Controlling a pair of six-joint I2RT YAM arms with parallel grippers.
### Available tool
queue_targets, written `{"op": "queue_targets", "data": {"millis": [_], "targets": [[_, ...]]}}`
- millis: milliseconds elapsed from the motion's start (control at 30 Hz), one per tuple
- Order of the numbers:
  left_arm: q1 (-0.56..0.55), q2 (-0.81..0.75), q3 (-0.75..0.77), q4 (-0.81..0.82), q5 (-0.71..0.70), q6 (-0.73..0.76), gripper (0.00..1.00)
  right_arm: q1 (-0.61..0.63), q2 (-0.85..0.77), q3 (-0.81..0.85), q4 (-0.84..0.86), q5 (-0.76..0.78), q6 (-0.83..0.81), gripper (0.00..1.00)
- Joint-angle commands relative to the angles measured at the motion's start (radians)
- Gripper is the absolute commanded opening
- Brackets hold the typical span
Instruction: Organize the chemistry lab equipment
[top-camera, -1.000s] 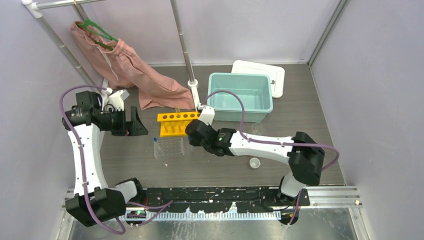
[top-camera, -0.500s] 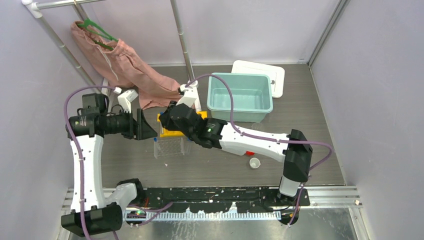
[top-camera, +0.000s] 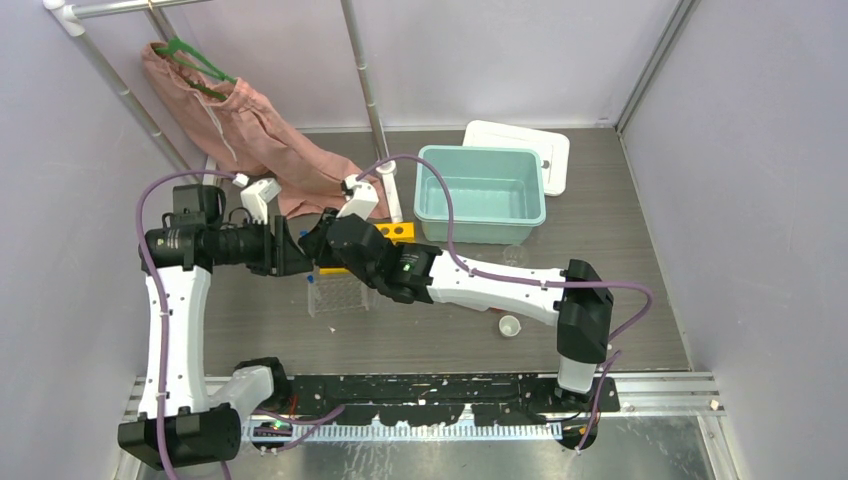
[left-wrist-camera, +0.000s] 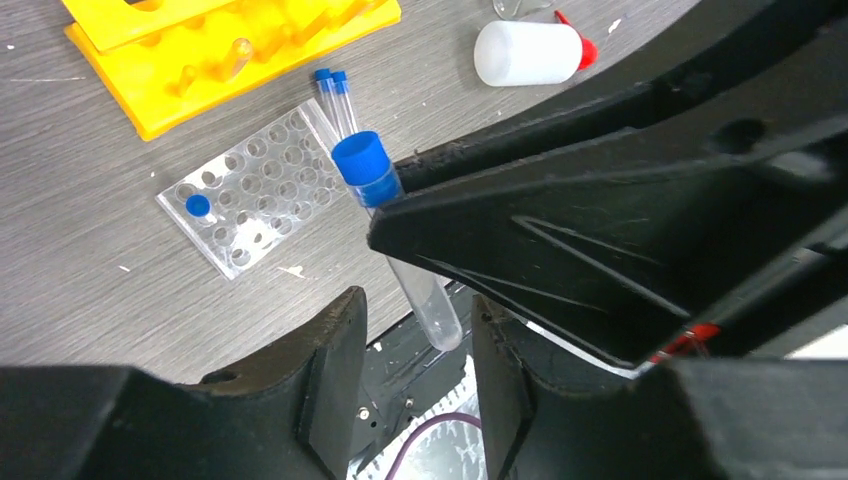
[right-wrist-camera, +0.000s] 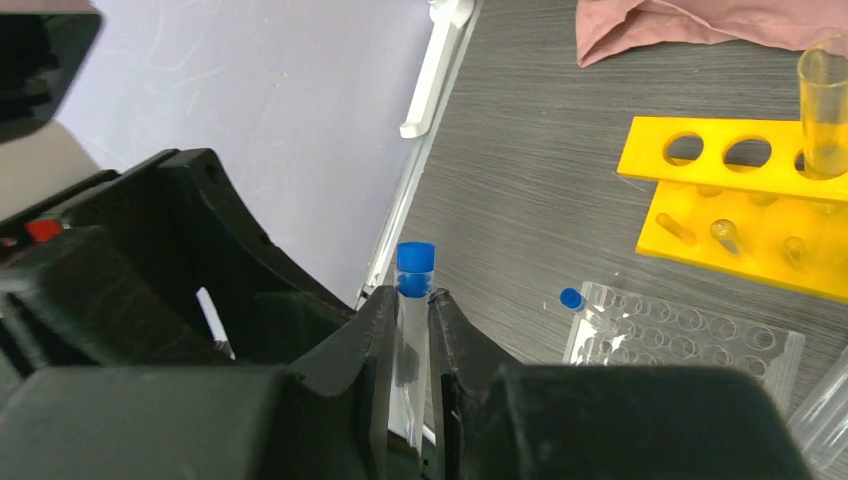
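While the right pincer (right-wrist-camera: 412, 305) is clenched on a blue-capped tube (right-wrist-camera: 415, 262) raised above the surface (right-wrist-camera: 560, 150) near the clear well tray (right-wrist-camera: 690, 335), the left pincer (left-wrist-camera: 418, 320) is released, its fingers flanking the tube's rounded end.

We see little of the yellow rack (top-camera: 402, 231) behind the right arm (top-camera: 470, 285); its fingers (right-wrist-camera: 372, 330) grip the tube (right-wrist-camera: 414, 262) just below the cap.

My right arm reaches across to the left, its gripper (right-wrist-camera: 412, 305) pinched on a tube (right-wrist-camera: 415, 260). My left forearm lies level, its gripper (left-wrist-camera: 415, 350) facing the right one, jaws parted around the tube's end.
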Motion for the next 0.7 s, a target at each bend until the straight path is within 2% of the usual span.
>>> {"op": "queue_targets", "data": {"millis": [0,200,233,267,333,433,533,667], "targets": [[-0.008,0.004,-0.006,0.038,-0.020,-0.004,0.41,0.007,-0.005,0.058,0.071,0.005,0.015,0.01],[-0.012,0.009,-0.010,0.043,-0.034,0.002,0.18,0.009,0.004,0.069,0.098,-0.005,0.014,0.01],[-0.012,0.008,-0.010,0.043,-0.036,0.006,0.14,0.009,0.008,0.076,0.094,-0.013,0.012,0.04],[-0.012,0.008,-0.010,0.043,-0.040,0.012,0.10,0.009,0.012,0.085,0.086,-0.026,0.015,0.08],[-0.012,0.003,-0.008,0.040,-0.042,0.032,0.04,0.006,0.022,0.107,0.040,-0.051,0.023,0.30],[-0.012,-0.009,-0.006,0.034,-0.051,0.071,0.00,-0.023,0.032,0.144,-0.038,-0.129,0.034,0.48],[-0.012,-0.027,-0.011,0.032,-0.048,0.109,0.00,-0.056,0.042,0.177,-0.109,-0.218,0.033,0.57],[-0.011,-0.034,-0.011,0.020,-0.042,0.140,0.00,-0.093,0.049,0.198,-0.131,-0.357,-0.003,0.57]]}}
